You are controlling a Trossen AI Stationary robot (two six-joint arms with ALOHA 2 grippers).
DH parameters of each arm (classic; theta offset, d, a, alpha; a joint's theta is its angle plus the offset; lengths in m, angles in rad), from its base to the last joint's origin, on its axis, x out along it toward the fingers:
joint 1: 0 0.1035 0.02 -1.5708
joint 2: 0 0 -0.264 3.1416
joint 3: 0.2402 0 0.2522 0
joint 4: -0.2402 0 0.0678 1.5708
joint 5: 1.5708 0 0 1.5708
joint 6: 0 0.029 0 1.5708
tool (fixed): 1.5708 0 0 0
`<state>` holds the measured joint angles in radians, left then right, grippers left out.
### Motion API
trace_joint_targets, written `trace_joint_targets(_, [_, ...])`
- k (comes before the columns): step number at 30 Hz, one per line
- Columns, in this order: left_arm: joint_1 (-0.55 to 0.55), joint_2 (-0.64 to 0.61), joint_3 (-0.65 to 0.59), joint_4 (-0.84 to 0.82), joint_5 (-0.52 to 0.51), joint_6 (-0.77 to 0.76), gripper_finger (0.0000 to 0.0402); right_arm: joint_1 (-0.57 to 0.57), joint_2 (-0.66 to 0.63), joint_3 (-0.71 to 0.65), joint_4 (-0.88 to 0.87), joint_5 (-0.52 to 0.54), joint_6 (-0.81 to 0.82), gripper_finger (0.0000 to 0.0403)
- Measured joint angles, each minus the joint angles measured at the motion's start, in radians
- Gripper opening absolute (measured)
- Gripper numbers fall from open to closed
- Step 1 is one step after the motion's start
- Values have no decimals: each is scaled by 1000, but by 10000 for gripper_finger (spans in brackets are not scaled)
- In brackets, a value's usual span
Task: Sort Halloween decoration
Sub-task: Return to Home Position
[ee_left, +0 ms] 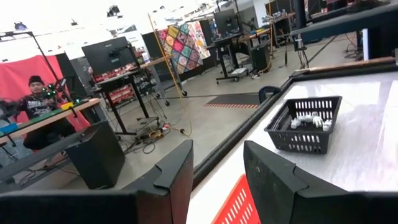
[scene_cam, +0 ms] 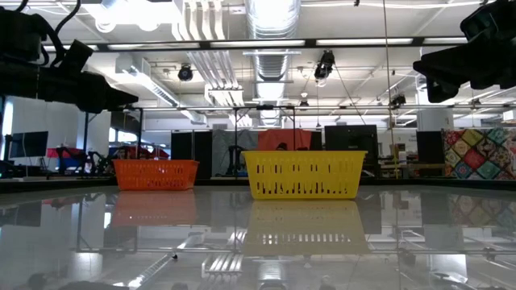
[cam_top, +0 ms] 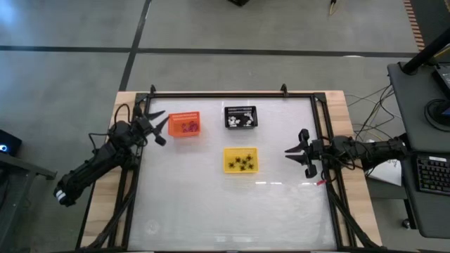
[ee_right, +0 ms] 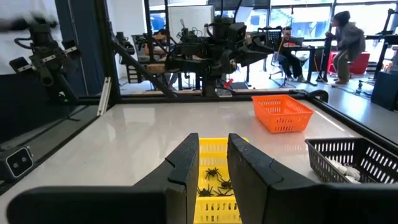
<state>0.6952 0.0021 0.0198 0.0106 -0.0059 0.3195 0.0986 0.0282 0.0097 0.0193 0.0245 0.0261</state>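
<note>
Gripper of the left arm (cam_top: 160, 127) hangs open, empty, beside the orange basket (cam_top: 184, 114) with purple pieces (cam_top: 188, 128). In the black basket (cam_top: 240, 108) lie white pieces (cam_top: 242, 121), in the yellow basket (cam_top: 240, 150) black spiders (cam_top: 243, 162); their direction and long axis I cannot tell. Farther right, the right gripper (cam_top: 299, 152) is open, empty.

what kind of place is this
Probably an open-plan lab or workshop: exposed ceiling ducts, a monitor on a desk, and a seated person in the background.
</note>
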Motion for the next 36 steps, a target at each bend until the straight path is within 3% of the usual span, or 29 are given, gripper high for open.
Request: trace_joint_targets(36, [0,2,15,13,-3,0,125,0,0,0,0,0,0,73])
